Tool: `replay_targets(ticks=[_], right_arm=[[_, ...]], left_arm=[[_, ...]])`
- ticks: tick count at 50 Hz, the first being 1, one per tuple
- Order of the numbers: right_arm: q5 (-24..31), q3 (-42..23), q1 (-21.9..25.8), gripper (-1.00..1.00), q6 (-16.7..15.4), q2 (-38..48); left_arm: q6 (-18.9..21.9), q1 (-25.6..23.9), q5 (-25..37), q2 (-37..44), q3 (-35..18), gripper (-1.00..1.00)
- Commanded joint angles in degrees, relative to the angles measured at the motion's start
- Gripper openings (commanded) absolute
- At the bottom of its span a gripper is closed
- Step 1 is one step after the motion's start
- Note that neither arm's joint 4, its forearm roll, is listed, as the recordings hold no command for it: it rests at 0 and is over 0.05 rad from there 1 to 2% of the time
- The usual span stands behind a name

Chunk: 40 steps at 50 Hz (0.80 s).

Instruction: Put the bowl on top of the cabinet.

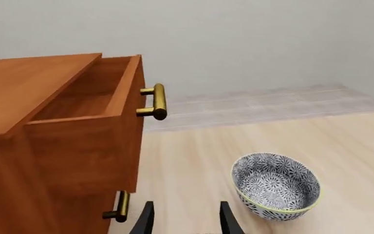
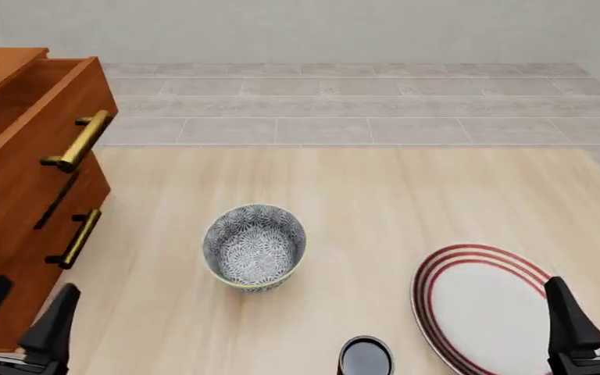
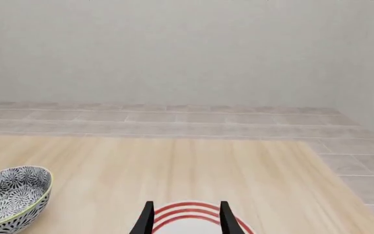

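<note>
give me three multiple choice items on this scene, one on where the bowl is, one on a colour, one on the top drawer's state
1. Where is the bowl?
A. on the table
B. on top of the cabinet
C. on the plate

2. What colour are the plate's rings?
A. blue
B. red
C. green

3. What state is the top drawer of the cabinet in?
A. shut
B. taken out
C. pulled open

Answers:
1. A: the bowl stands on the bare table, apart from cabinet and plate.
2. B: red rings run round the white plate.
3. C: the left wrist view looks into the drawer's open, empty inside.
</note>
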Motion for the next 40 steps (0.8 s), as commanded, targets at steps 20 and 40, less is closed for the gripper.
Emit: replay_targets(ticks=[20,40], right_arm=[[-0.6,-0.4,0.2,1.0,-0.9,0.0],[-0.8,-0.5,0.4,1.0,-1.2,0.0]], left_arm=[[-1.4,-13.1,-10.9,14.2,-1.0,1.0],[-2.9,-18.5,-19.0,24.6,-2.5,1.0]])
